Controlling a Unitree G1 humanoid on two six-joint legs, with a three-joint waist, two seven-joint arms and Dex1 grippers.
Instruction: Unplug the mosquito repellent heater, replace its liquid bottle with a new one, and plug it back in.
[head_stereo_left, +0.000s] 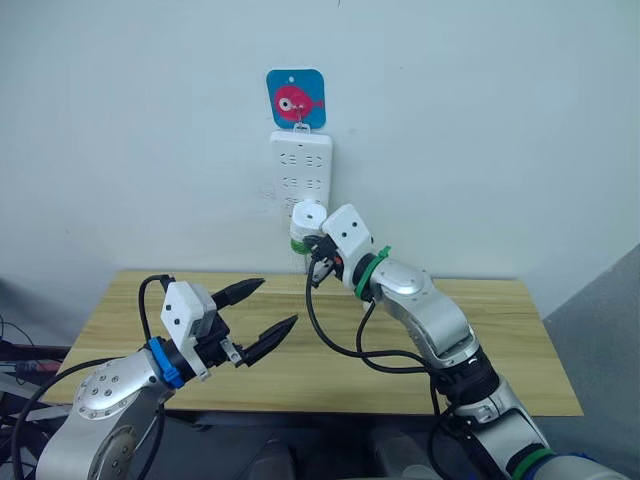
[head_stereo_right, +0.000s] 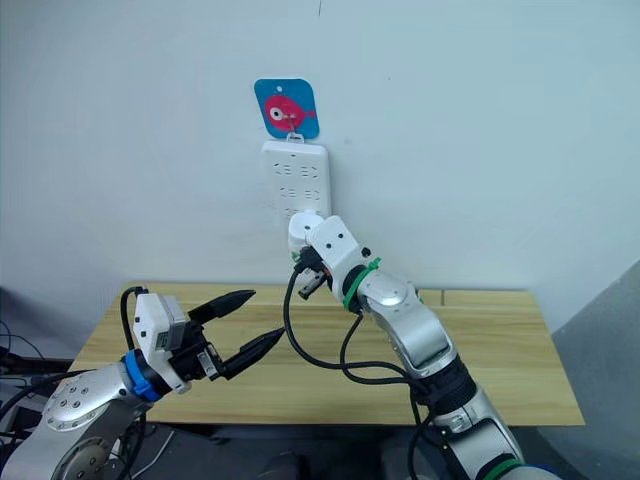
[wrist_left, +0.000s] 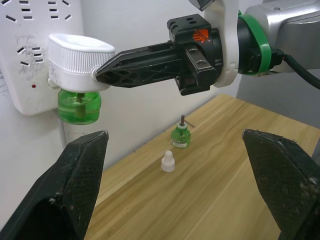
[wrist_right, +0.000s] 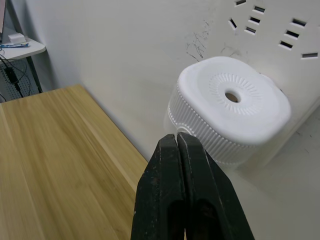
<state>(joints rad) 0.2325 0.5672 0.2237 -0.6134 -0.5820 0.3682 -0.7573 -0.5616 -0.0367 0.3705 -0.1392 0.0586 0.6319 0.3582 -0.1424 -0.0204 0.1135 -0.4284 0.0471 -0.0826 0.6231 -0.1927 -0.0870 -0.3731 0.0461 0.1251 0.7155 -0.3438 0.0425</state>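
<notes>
Mosquito repellent heater (wrist_left: 80, 52) sits plugged into the white power strip (head_stereo_left: 301, 165) on the wall, its prongs hidden behind its body, with a green bottle (wrist_left: 79, 105) fitted beneath it. The right gripper (wrist_left: 100, 74) has its two black fingers pressed together, their tips touching the heater's ribbed side; they pinch nothing. In the right wrist view the closed fingers cover the lower part of the heater, so the bottle under it is out of sight there. The left gripper (head_stereo_left: 272, 306) hangs over the front left of the wooden table (head_stereo_left: 500, 340) with its fingers spread wide and nothing between them.

Two green bottles can be counted: the one in the heater, and one with a bare dark wick (wrist_left: 181, 135) standing on the table near the wall. One small white cap (wrist_left: 168, 161) stands just beside that bottle, apart from it. A blue fish hook (head_stereo_left: 296, 97) holds the strip's top. Most of the tabletop is bare wood out to its front and right edges.
</notes>
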